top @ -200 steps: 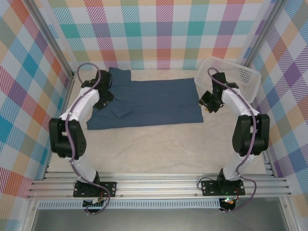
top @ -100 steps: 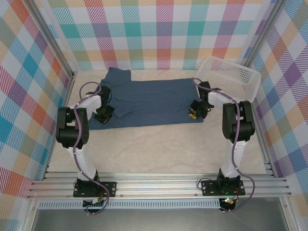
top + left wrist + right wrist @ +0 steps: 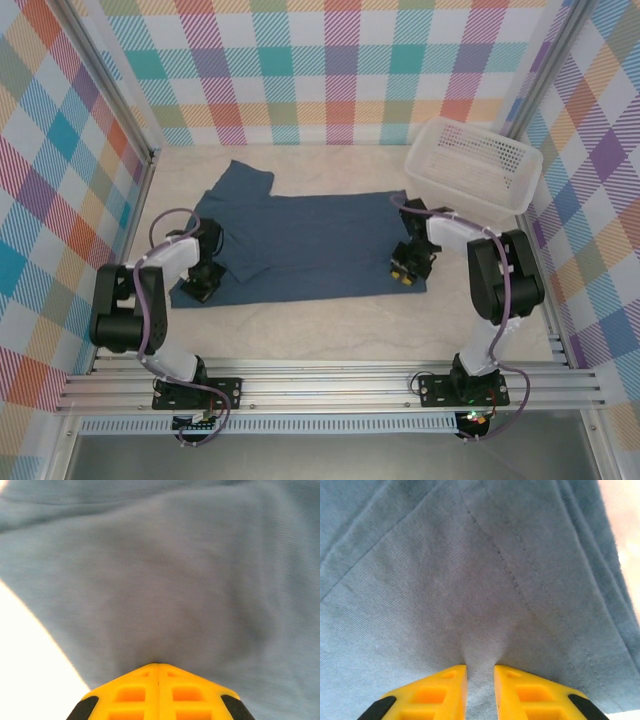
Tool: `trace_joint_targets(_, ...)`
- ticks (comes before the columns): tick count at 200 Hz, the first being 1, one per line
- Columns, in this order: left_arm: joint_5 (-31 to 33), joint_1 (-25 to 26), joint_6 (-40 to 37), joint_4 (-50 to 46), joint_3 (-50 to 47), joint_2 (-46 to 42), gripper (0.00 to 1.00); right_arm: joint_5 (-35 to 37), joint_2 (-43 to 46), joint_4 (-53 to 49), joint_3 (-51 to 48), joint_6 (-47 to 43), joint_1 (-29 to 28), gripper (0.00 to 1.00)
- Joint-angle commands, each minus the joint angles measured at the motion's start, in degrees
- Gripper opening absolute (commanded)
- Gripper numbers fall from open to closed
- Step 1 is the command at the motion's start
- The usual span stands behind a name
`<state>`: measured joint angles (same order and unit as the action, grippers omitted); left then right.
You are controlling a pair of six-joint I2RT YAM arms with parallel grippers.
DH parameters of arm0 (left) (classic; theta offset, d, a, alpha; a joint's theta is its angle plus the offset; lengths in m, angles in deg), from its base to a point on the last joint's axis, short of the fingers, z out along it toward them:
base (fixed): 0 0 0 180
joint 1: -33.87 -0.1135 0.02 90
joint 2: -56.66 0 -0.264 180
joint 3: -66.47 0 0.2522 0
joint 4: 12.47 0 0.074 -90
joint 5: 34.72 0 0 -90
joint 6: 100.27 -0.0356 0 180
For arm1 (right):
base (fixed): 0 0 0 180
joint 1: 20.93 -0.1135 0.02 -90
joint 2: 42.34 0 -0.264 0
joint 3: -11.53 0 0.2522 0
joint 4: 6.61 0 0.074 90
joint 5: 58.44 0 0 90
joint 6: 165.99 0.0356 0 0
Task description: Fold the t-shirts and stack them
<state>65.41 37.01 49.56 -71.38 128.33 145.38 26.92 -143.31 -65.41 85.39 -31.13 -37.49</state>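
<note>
Fabric of the t-shirt (image 3: 310, 235) looks soft and limp; we find left hand (image 3: 158, 666) shut and right hand (image 3: 480, 669) part open, each at a near corner, sensible spots.

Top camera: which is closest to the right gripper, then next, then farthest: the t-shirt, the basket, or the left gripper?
1. t-shirt: under the right gripper's parted fingers, at its near right corner.
2. basket: behind it, far right.
3. left gripper: across the t-shirt, on the left.
</note>
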Motion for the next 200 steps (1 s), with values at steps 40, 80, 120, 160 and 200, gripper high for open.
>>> trace_joint_targets(40,1.6,1.1,2.1,-6.5,-6.0,-12.2,0.04,1.8,11.9,-3.3,-11.8,7.4,-3.6,0.31)
trace_joint_targets(80,-0.6,10.3,0.6,-4.0,-0.3,-17.3,0.24,7.4,14.8,-6.0,-5.6,2.4,-3.6,0.46)
trace_joint_targets(120,-7.9,15.6,4.6,3.0,-1.8,-13.1,0.35,8.1,19.6,-6.6,-2.9,1.1,-3.6,0.49)
trace_joint_targets(160,-9.4,15.8,4.9,9.2,-2.7,-6.9,0.38,7.0,20.9,-6.9,-3.1,1.3,-3.6,0.48)
trace_joint_targets(200,-10.2,16.4,5.2,12.3,-2.0,-4.4,0.34,6.5,22.1,-6.7,-4.4,1.4,-3.6,0.47)
